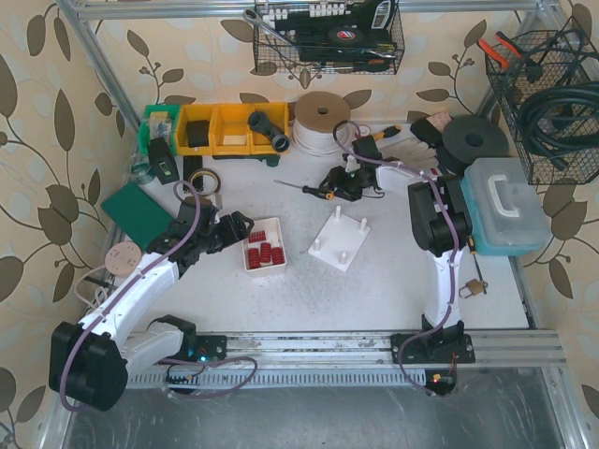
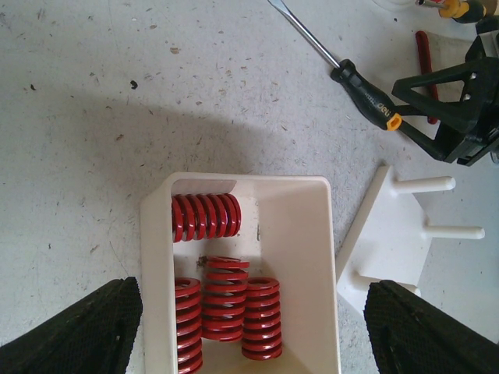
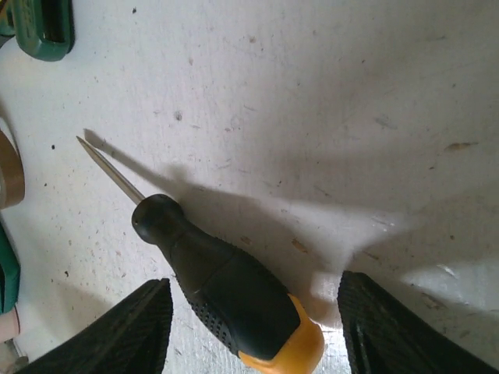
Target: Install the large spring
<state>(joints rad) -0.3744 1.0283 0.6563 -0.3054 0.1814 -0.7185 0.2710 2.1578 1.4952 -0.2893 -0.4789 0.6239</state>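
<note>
Currently the left pincer hangs over the white tray, fingers spread wide to either side and gripping nothing, a stance that suits dropping onto a spring. The tray holds four red springs: three side by side, plus a crosswise spring at the far end, possibly the large one, though that is uncertain. The white peg base sits just beside the tray with bare pegs, presumably the seat. The right pincer stands part-open over the screwdriver, which lies ungripped on the table.
</note>
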